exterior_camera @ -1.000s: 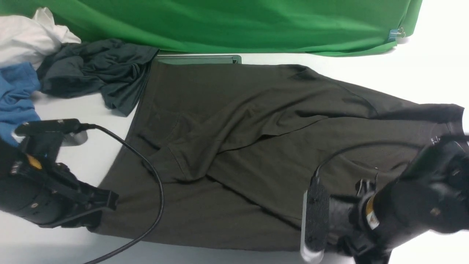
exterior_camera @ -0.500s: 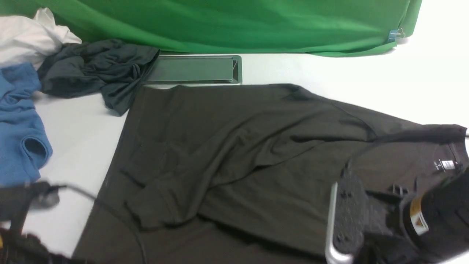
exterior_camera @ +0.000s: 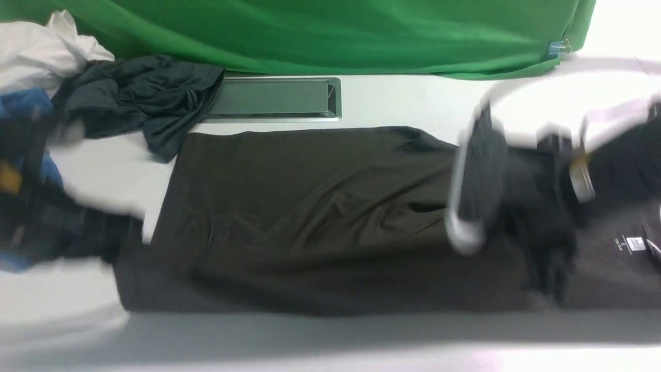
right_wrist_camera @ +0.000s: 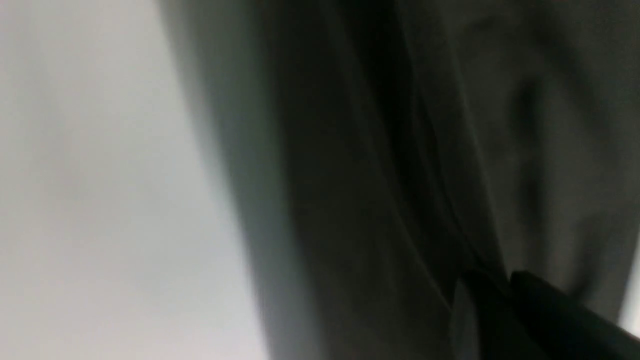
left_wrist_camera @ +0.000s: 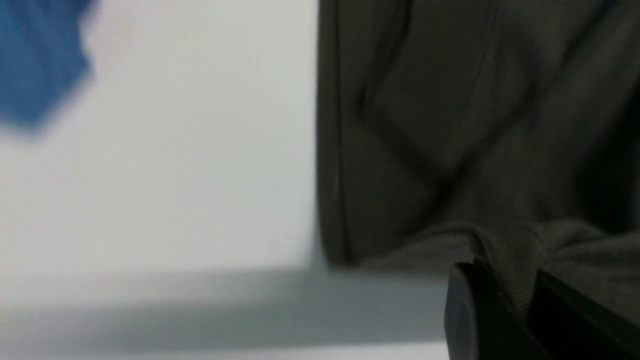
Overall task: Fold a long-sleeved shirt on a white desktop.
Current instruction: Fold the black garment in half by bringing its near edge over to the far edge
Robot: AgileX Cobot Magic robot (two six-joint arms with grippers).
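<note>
The long-sleeved shirt (exterior_camera: 310, 217) lies as a wide, very dark olive-brown band across the white desktop (exterior_camera: 403, 98). Its white neck label (exterior_camera: 635, 244) shows at the right. My left gripper (exterior_camera: 129, 232) is motion-blurred at the shirt's left end. In the left wrist view the left gripper (left_wrist_camera: 505, 280) is shut on a bunched fold of the shirt (left_wrist_camera: 450, 125). My right gripper (exterior_camera: 550, 274), also blurred, points down onto the shirt near the collar. In the right wrist view the right gripper (right_wrist_camera: 502, 277) is shut on dark shirt cloth (right_wrist_camera: 375, 175).
The silver-framed cable hatch (exterior_camera: 273, 98) lies just beyond the shirt's far edge. A dark teal-grey garment (exterior_camera: 134, 98), a blue garment (exterior_camera: 20, 101) and a white one (exterior_camera: 36, 46) are heaped at the far left. A green cloth backdrop (exterior_camera: 330, 31) closes the back.
The shirt was dragged toward the near edge, uncovering the hatch. Both arms then swung up and away, still holding it. Its creases have pulled out into a flatter band.
</note>
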